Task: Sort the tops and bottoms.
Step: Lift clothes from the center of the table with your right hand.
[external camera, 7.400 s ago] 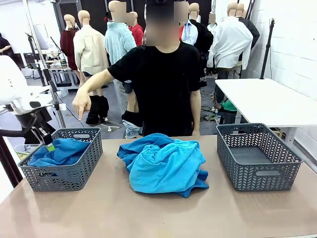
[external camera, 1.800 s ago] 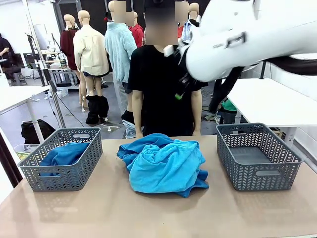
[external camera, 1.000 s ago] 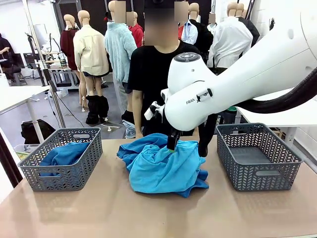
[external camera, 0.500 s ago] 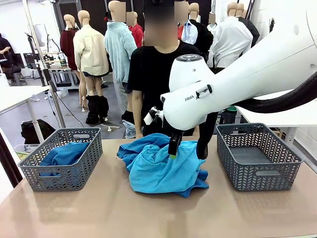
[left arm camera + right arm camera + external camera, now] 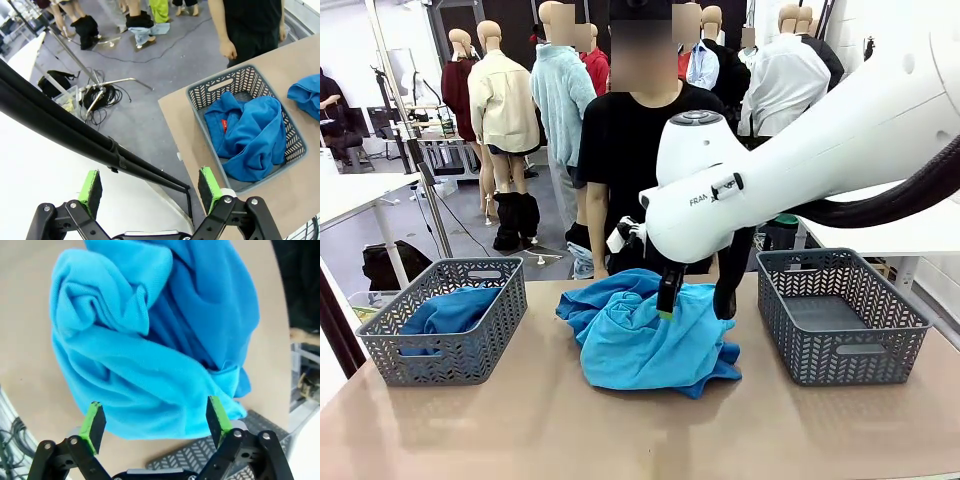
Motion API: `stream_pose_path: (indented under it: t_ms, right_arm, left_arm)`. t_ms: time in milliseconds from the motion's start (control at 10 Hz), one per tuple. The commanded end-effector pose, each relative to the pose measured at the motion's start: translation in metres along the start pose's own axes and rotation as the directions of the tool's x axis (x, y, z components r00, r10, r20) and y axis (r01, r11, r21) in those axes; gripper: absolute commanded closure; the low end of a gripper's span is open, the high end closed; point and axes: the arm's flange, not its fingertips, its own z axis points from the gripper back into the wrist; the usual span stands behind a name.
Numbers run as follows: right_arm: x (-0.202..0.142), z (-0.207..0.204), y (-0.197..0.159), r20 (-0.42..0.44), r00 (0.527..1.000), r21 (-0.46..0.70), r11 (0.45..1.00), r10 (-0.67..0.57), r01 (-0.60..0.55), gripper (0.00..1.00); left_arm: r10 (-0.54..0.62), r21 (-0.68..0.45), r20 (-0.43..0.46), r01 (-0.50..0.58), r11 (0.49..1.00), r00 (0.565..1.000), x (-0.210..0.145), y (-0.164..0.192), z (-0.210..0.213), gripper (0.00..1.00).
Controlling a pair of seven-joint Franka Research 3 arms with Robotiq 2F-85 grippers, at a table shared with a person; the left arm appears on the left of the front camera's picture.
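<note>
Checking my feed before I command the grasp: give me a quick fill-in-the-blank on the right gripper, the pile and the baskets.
1. The right gripper, jaws ____, hangs over the pile of blue garments.
2. That pile lies ____ the left basket and the right basket.
3. The garment in the left basket bears a small ____ tag.
Missing words: open; between; red.
</note>
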Motion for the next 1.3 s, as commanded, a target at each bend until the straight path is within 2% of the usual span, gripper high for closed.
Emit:
stream_pose_path:
  t_ms: [0,400,600,900,1100,1200]
  right_arm:
    - [0.022,-0.002,-0.013,-0.001,0.997,-0.007,0.997,0.074,-0.074,0.0]
    - [0.05,-0.019,-0.027,-0.052,0.99,0.088,0.988,0.129,-0.125,0.0]
    - [0.054,-0.026,-0.026,-0.108,0.983,0.122,0.983,0.149,-0.136,0.0]
    - [0.055,-0.031,-0.025,-0.161,0.975,0.143,0.981,0.153,-0.131,0.0]
    - [0.054,-0.032,-0.024,-0.168,0.973,0.144,0.981,0.157,-0.133,0.0]
    - [0.054,-0.031,-0.019,-0.163,0.973,0.133,0.981,0.164,-0.143,0.03]
  left_arm:
    - [-0.005,-0.004,-0.015,0.005,1.0,1.0,0.0,0.002,0.002,0.0]
    - [-0.005,-0.004,-0.015,0.005,1.0,1.0,0.0,0.002,0.002,0.0]
    - [-0.005,-0.004,-0.015,0.005,1.0,1.0,0.0,0.002,0.002,0.0]
    - [-0.005,-0.004,-0.015,0.005,1.0,1.0,0.0,0.002,0.002,0.0]
    - [-0.005,-0.004,-0.015,0.005,1.0,1.0,0.0,0.002,0.002,0.0]
    - [-0.005,-0.004,-0.015,0.005,1.0,1.0,0.0,0.002,0.002,0.0]
